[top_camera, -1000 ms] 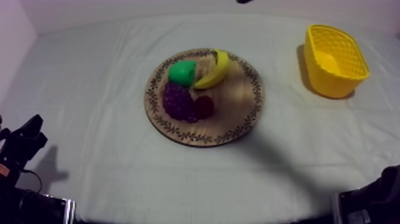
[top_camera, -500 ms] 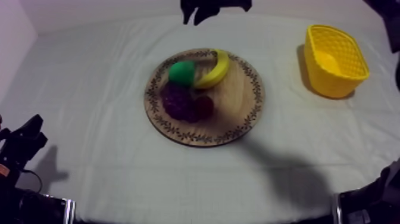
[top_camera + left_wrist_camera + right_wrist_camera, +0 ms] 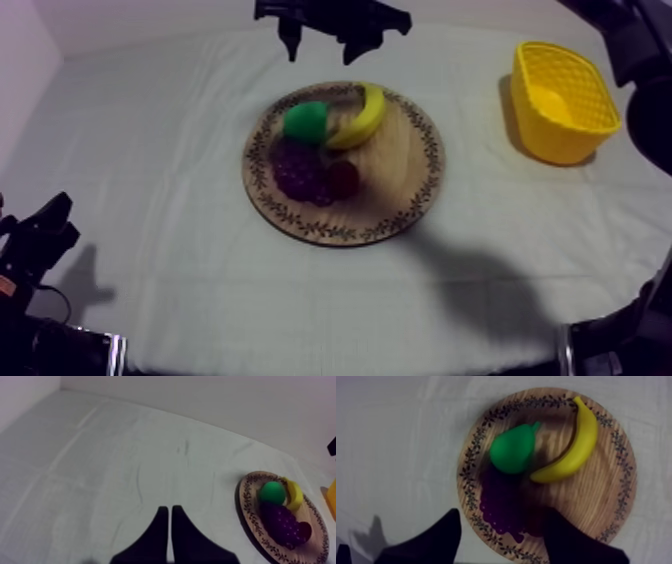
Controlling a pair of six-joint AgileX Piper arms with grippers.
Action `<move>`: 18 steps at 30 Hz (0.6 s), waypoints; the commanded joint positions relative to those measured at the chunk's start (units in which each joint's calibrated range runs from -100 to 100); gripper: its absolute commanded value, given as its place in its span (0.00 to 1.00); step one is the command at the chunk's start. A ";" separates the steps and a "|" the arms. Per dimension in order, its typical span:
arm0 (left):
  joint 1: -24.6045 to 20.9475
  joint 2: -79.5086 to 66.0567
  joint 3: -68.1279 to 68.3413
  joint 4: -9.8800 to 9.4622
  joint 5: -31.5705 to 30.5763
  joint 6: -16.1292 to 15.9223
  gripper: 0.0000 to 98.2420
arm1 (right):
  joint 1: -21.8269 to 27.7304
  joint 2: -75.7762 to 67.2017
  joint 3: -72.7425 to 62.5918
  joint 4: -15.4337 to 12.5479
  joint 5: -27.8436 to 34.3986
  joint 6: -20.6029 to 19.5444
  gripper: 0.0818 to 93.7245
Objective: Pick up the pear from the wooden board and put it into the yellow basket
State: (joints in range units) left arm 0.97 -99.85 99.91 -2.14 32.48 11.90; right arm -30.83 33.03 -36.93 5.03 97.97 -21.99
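The green pear (image 3: 306, 121) lies on the round wooden board (image 3: 400, 205), at its far left beside the banana (image 3: 362, 113), with the purple grapes (image 3: 300, 170) and a small red fruit (image 3: 344, 178) just in front. My right gripper (image 3: 324, 48) hangs over the board's far edge, open and holding nothing. From its wrist I look down on the pear (image 3: 512, 448), banana (image 3: 571, 446) and grapes (image 3: 503, 506), with the right gripper (image 3: 503, 512) spread wide above the grapes. My left gripper (image 3: 167, 521) is shut, resting low at the left (image 3: 45, 235). The yellow basket (image 3: 562, 100) stands at the far right.
The left wrist view has the board (image 3: 245, 506) with the pear (image 3: 272, 492) off to one side across bare cloth. Open cloth lies between the board and the basket. The right arm (image 3: 630, 40) reaches in above the basket.
My right gripper has come in from the back to above the board's far edge, and its fingers have spread apart. The fruit and my left arm have not moved.
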 commanded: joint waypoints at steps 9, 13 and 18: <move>0.01 0.02 -0.02 0.01 0.02 0.00 0.00 | 0.83 12.57 -6.00 -1.16 0.09 0.01 0.62; 0.01 0.02 -0.02 0.01 0.02 0.00 0.00 | 0.93 17.76 -9.62 -1.42 0.03 0.16 0.62; 0.01 0.02 -0.02 0.01 0.02 0.00 0.00 | 0.94 23.02 -13.69 -1.71 0.01 0.41 0.63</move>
State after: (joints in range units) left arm 0.97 -99.85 99.91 -2.14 32.48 11.90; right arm -29.89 54.32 -49.46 3.33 97.84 -21.66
